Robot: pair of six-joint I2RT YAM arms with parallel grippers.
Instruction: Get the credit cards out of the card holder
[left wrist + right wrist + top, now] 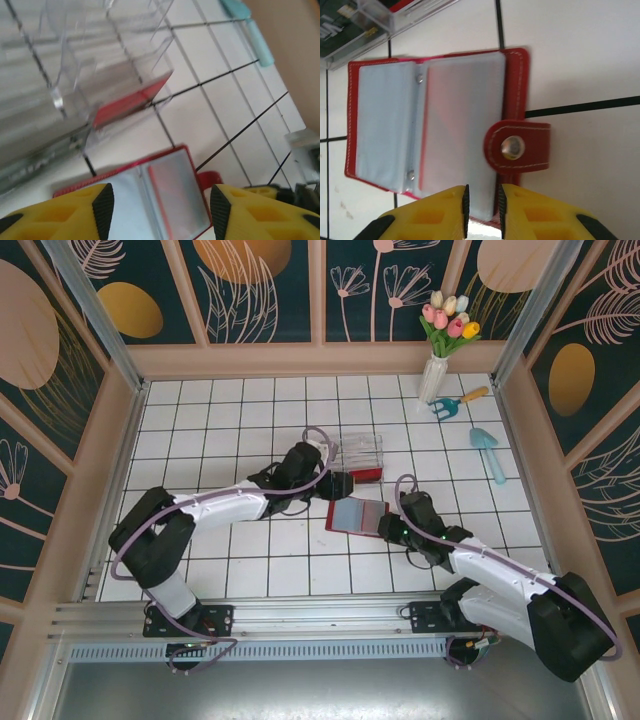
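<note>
A white tiled table is seen from above, and walls painted with flowers are set around it. The left arm and the right arm are bolted at its near edge, and both are stretched out to the middle of the table. A clear plastic box is placed there, and something red is seen lying flat inside it. Just in front of the box, the card holder is laid open on the tiles, with its grey-blue inside turned up and a red border all around. Clear pockets are seen inside it, pinned by two small metal studs. The left claw is held over the card holder, just beside the box. Its yellow fingers are spread wide apart and nothing is held between them. The right claw is placed at the edge of the card holder, close to the tab. Its fingers are almost closed, and nothing is pinched between them. The small red tab, with a shiny snap on it, is seen curled back over the edge of the card holder.
</note>
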